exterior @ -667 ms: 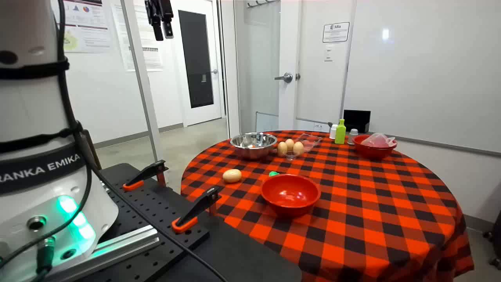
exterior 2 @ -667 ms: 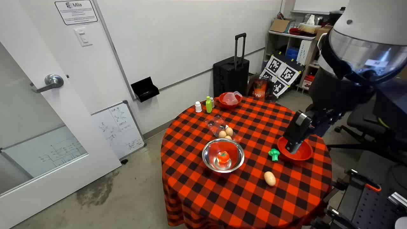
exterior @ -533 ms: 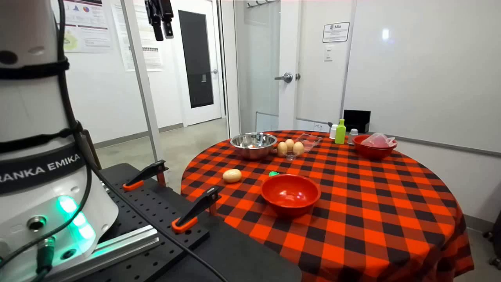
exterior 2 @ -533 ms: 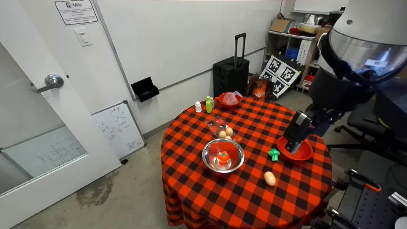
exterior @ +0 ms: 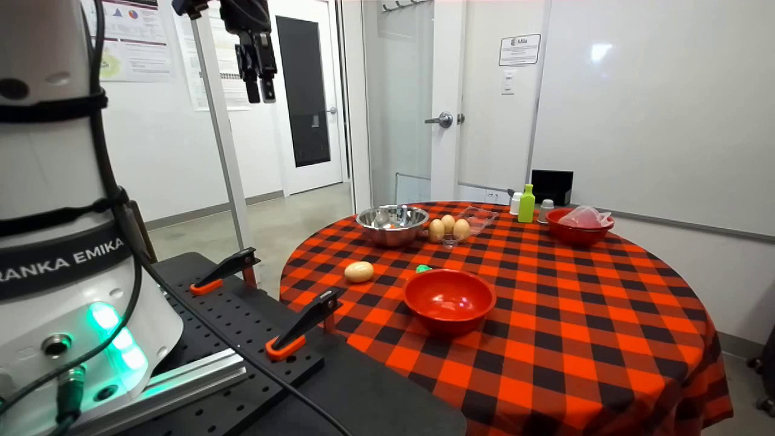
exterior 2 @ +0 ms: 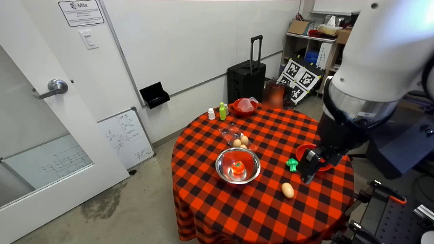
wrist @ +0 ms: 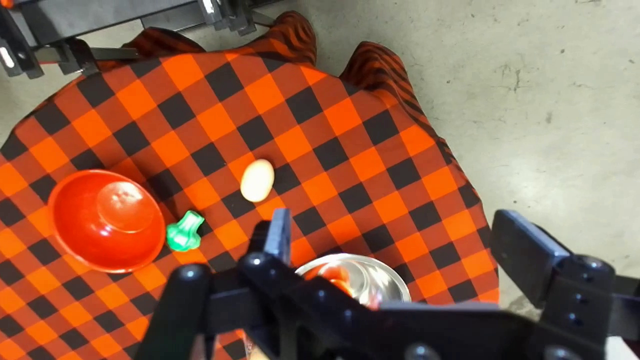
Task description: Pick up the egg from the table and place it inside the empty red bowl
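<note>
In an exterior view, the egg lies near the table's left edge, the red bowl closer to its front edge, the gripper hanging higher than both.

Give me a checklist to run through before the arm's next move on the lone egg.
1. Gripper open and holding nothing: ok.
2. Egg on the checkered table, apart from other things: ok.
3. Gripper lined up with the egg: not ok; in the wrist view, the egg lies left of the gap between its jaws.
4. Red bowl empty: ok.
5. Bowl's surroundings free: not ok; a green broccoli-shaped toy sits right beside it, so carrying the egg high seems safer.
6. Egg's firmness: cannot tell.
</note>
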You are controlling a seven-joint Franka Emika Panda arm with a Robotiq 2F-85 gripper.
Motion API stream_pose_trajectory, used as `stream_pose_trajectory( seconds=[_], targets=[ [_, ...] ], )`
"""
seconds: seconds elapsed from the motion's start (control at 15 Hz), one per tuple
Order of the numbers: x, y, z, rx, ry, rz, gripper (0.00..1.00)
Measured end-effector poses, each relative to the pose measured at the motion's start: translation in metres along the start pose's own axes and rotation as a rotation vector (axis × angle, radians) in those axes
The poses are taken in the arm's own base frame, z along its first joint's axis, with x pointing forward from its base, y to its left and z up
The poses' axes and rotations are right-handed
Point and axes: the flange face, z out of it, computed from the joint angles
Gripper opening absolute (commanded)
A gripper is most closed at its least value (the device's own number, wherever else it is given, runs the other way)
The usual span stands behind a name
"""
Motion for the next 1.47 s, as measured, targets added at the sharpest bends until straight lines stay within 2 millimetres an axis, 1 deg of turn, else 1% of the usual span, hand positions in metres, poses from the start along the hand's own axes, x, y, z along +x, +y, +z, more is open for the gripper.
stream_pose_trajectory(
  seconds=[0.27,0.53,0.87,1.2,1.33,1.47],
  targets=[
    [0.008,0.007,0.053,0.015,0.009,0.006,1.00],
    [0.019,0.018,0.104,0.012,0.014,-0.004,1.00],
    [0.042,0.044,0.170,0.009,-0.030,0.030,1.00],
    [0.069,0.074,0.228,0.008,-0.085,0.136,1.00],
    [0.078,0.080,0.249,0.007,-0.110,0.178,1.00],
    [0.086,0.081,0.268,0.012,-0.141,0.219,1.00]
  ],
)
